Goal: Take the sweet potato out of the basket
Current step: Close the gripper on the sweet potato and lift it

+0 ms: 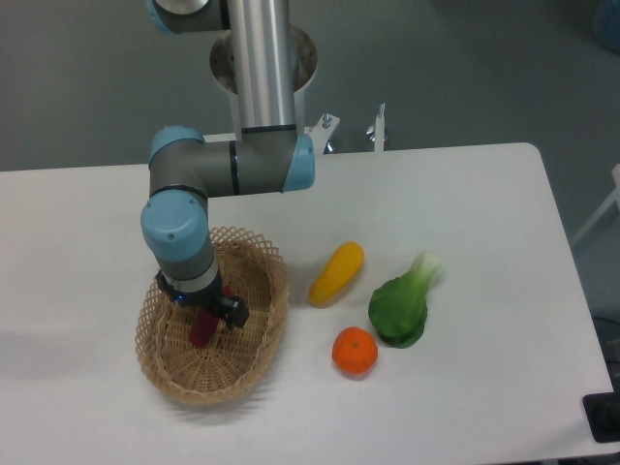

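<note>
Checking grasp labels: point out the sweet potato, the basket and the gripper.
sweet potato (202, 327): fixed camera, lower purple body below the fingers.
basket (270, 320): fixed camera, right wicker rim.
gripper (206, 312): fixed camera, midway between fingertips, at the tuber's top.

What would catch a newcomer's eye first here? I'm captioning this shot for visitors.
The blue-jointed robot arm stands out first, reaching straight down into the wicker basket at the table's left. Its tool sits right at the dark red sweet potato. To the right lie a yellow squash, an orange and a leafy green.
</note>
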### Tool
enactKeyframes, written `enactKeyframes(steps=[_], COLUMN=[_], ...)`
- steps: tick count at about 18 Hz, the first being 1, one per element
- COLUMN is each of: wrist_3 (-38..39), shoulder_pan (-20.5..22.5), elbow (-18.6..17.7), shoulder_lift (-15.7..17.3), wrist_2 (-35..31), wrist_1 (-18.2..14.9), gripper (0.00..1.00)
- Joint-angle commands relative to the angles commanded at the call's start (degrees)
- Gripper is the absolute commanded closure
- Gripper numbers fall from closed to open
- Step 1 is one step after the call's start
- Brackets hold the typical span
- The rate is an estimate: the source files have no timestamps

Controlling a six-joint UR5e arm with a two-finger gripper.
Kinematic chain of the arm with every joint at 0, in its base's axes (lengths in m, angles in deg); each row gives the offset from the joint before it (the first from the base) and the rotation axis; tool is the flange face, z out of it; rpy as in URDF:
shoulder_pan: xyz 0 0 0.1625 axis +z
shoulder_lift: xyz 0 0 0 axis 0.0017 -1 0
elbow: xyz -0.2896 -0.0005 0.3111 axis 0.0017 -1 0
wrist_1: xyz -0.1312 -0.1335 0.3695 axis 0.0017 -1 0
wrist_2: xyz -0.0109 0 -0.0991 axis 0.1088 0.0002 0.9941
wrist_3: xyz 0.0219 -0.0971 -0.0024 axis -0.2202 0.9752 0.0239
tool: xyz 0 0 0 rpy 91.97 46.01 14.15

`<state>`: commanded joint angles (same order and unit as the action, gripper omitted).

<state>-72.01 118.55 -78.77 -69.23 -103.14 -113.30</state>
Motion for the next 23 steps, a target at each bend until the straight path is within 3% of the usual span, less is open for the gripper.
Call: enactKeyframes(steps=[3,5,7,16,23], wrist_3=[-0.2,-0.3,-0.3,-3.9,-7.5], shoulder_pan=[0.0,0.0,0.0,0.3,6.3], elbow=[0.0,0.0,0.0,1.8,7.9], shoulder_lift=[0.2,0.3,0.4,3.3,5.9], wrist_2=[-0.1,-0.2,-0.3,-1.4,-1.4], wrist_1=[0.3,0.2,0.2,0.2,-1.0], gripper=[0.58,0.70,0.75,0.75,0.75])
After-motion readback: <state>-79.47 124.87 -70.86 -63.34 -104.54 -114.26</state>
